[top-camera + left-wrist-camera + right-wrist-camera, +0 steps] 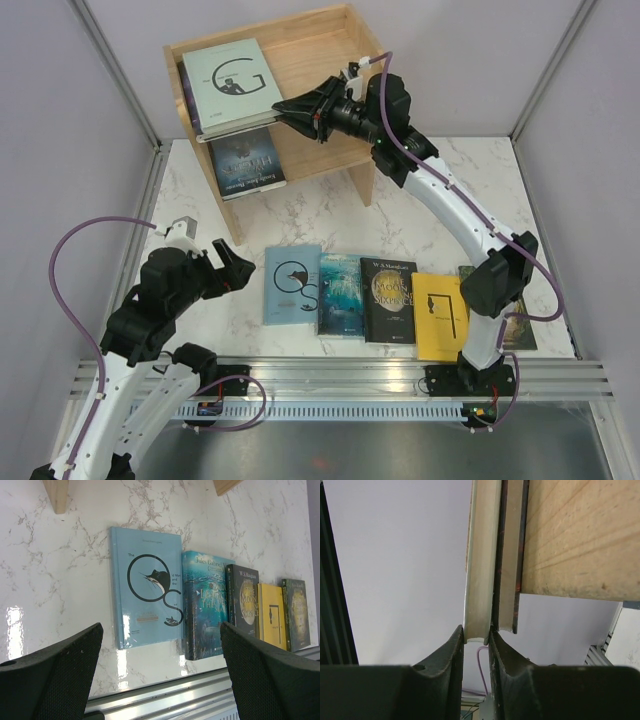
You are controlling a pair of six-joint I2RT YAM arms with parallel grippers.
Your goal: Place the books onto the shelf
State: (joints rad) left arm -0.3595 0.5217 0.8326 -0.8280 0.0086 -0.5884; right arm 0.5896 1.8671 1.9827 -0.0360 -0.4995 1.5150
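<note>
White G book [232, 85] edge pinched by right tool [476, 636]; visible in wrist and top views.

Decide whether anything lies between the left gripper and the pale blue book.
Nothing visible does. Only bare table lies between the left gripper and the pale blue book; the teal book sits beside it.

1 shelf [320, 50] with 2 tiers. 7 books [388, 298] in plain sight: 5 in a row on the tabletop [310, 215], 1 dark blue book [248, 162] on the lower tier, 1 white book [232, 85] on the upper. 2 arms [470, 220], each with 1 hand: left hand [225, 272], right hand [283, 106].
</note>
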